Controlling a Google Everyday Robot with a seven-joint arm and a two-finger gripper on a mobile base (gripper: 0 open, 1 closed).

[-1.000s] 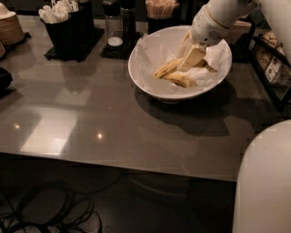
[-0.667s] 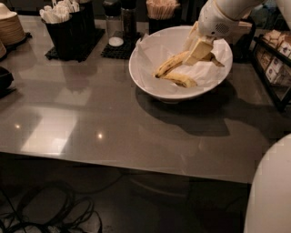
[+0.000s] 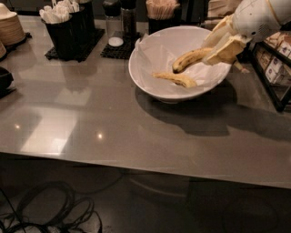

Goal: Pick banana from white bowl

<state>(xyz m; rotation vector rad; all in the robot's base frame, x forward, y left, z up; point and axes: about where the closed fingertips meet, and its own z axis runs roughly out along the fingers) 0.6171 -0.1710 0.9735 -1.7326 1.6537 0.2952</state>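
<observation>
A wide white bowl [image 3: 150,77] lined with crumpled white paper stands on the grey counter at upper centre. My gripper [image 3: 217,47] is over the bowl's right rim, shut on the middle of a banana [image 3: 191,58], which hangs tilted above the paper. A second banana [image 3: 176,79] lies on the paper at the bowl's bottom, apart from the held one.
Behind the bowl stand a black holder of white packets [image 3: 63,25], shakers on a black mat [image 3: 119,27] and a cup of sticks [image 3: 161,10]. Stacked tan plates [image 3: 9,27] are at far left. A rack of boxes [image 3: 273,68] is at right. Cables [image 3: 50,209] lie on the floor.
My gripper has closed on one banana and lifted it up and to the right, off the paper. The other banana stays in the bowl.
</observation>
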